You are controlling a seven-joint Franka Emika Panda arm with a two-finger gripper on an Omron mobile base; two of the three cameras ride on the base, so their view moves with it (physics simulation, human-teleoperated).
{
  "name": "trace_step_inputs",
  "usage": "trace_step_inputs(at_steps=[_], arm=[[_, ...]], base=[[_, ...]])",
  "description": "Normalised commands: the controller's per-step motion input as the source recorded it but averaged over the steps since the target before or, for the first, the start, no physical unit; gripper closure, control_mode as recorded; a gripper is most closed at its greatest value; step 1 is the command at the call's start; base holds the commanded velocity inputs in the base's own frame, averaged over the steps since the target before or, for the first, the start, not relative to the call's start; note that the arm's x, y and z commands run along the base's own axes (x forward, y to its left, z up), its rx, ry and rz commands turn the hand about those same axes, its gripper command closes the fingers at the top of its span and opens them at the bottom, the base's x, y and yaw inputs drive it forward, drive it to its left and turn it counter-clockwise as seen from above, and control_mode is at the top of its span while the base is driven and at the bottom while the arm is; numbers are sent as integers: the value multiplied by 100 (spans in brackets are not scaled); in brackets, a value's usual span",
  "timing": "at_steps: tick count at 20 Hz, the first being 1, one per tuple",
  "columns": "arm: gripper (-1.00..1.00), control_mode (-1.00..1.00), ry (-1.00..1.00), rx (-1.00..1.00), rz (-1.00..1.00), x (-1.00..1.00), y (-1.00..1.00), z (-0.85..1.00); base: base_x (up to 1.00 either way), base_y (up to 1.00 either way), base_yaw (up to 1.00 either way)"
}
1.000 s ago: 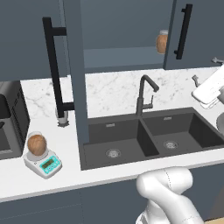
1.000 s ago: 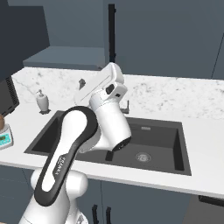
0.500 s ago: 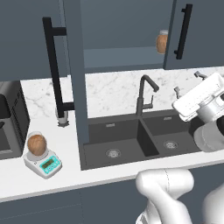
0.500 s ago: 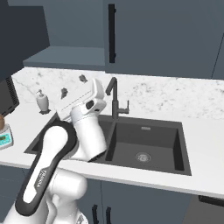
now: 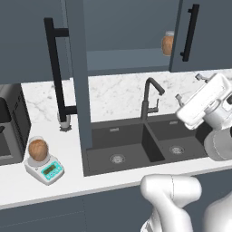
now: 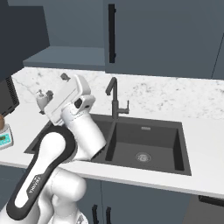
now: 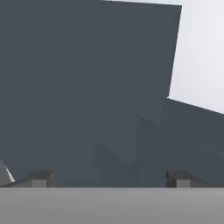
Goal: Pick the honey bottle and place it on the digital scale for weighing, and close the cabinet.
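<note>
Now honey bottle (image 5: 38, 150) on digital scale (image 5: 45, 168), far from gripper (image 5: 189, 88)

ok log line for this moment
honey bottle: on scale | cabinet door: open | pincer: open, empty, facing cabinet

left base view behind-left of arm, looking forward and down over counter, right base view behind-right, same downward angle, both share the sink (image 5: 140, 145) and faucet (image 6: 114, 98), hand view close on dark cabinet (image 7: 87, 87) panels
</note>
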Motion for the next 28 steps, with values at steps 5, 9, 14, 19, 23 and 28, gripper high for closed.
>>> trace_step_inputs(at_steps=[5,9,14,19,23,28], arm=[[-100,-100,-4,0,0,-62,99,-5],[-100,-100,-1,1,-5,-22,100,-37],[-100,-100,0,12,-1,16,95,-48],[-100,-100,2,17,10,0,82,-34],[-100,-100,2,20,12,0,84,-40],[-100,-100,1,21,8,-12,88,-47]], base=[[0,0,0],[0,0,0],[0,0,0],[0,0,0],[0,0,0],[0,0,0]])
